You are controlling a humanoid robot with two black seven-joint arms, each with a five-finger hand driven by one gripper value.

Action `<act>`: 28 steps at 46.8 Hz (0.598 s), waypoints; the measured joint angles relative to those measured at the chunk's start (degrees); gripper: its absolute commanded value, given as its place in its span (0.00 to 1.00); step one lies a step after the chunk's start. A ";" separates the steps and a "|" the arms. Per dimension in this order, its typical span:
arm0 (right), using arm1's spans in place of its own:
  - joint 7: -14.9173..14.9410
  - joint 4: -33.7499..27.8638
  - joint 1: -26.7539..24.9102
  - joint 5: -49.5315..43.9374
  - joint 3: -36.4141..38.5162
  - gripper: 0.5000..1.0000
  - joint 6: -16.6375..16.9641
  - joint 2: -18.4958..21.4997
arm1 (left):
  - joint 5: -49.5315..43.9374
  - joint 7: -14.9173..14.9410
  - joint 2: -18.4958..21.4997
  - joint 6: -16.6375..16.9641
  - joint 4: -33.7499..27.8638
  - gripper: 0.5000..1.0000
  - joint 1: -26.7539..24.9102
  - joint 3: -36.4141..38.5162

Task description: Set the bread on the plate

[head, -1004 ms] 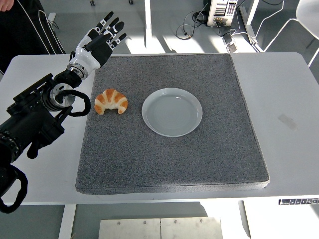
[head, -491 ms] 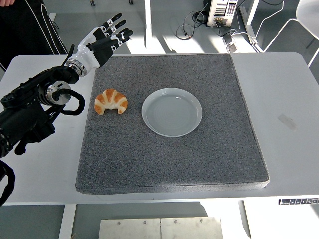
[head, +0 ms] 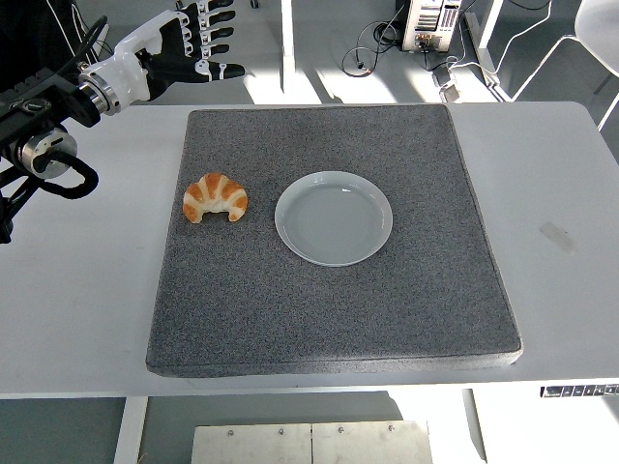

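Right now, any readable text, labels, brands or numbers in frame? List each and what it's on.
No text can be read in this view.
Device on the floor at the top: front panel markings too small and blurred to read.
Strip under the table's near edge at bottom right: small marks, illegible.
Croissant, plate, grey mat and left hand: no print visible.

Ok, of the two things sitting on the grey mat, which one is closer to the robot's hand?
The croissant. It lies on the mat's left side, below the raised left hand, while the empty white plate sits farther right, near the mat's middle.
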 measured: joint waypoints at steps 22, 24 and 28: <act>0.03 0.01 0.00 0.00 0.00 1.00 -0.01 0.00 | 26.26 1.12 9.36 2.18 -9.42 0.88 -1.56 8.86; 0.02 0.01 0.00 0.00 0.00 1.00 -0.01 0.00 | 27.71 0.92 9.64 2.21 -9.45 0.92 -1.68 9.18; 0.02 0.02 0.02 0.00 0.00 1.00 0.00 0.00 | 29.49 0.04 9.93 2.07 -9.49 0.96 -1.66 9.68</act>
